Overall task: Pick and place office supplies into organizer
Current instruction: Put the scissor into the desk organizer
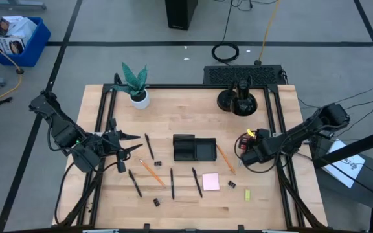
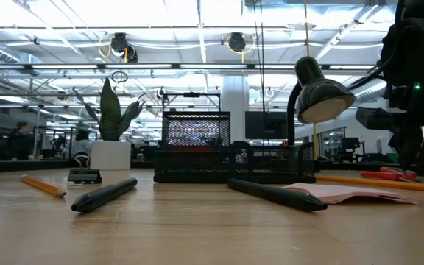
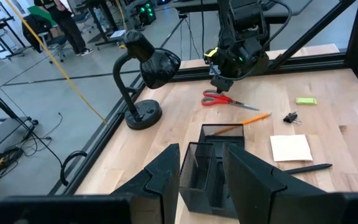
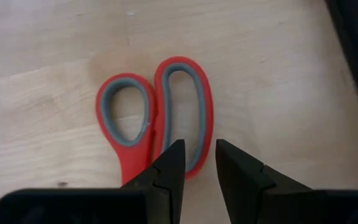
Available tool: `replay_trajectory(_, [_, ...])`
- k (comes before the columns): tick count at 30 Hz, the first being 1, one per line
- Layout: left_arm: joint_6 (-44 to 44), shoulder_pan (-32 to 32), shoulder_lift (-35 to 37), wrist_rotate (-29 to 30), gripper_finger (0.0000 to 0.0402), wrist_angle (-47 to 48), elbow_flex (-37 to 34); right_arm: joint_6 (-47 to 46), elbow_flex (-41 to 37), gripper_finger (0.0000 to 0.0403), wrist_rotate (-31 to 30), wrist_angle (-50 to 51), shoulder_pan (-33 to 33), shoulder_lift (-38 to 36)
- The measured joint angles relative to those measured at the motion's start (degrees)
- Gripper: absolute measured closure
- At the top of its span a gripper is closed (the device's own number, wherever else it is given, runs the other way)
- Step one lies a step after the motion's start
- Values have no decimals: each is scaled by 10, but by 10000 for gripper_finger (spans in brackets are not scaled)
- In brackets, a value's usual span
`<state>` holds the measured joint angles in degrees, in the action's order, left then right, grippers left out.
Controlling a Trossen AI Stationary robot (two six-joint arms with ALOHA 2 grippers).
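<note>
Directly under the right pincer, its jaws parted and grasping nothing, the red-handled scissors are lying flat on the worktop, blades running back beneath the wrist, far from the left pincer.

Red-handled scissors flat on the table; black organizer mid-table, pens scattered nearby.

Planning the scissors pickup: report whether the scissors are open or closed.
Closed. In the right wrist view the red-handled scissors lie flat on the table with their two handle loops pressed side by side; the left wrist view shows one narrow blade line.
</note>
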<state>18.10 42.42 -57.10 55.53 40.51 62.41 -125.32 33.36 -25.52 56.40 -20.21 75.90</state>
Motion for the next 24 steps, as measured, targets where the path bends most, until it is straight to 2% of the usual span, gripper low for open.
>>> replay_trajectory(16, [1, 0, 0, -1, 275, 0, 0, 29, 0, 320, 1, -4, 32, 1])
replay_trajectory(20, [2, 0, 0, -1, 275, 0, 0, 33, 0, 320, 30, -4, 41, 1])
replay_trajectory(24, [2, 0, 0, -1, 275, 0, 0, 38, 0, 318, 27, -2, 50, 1])
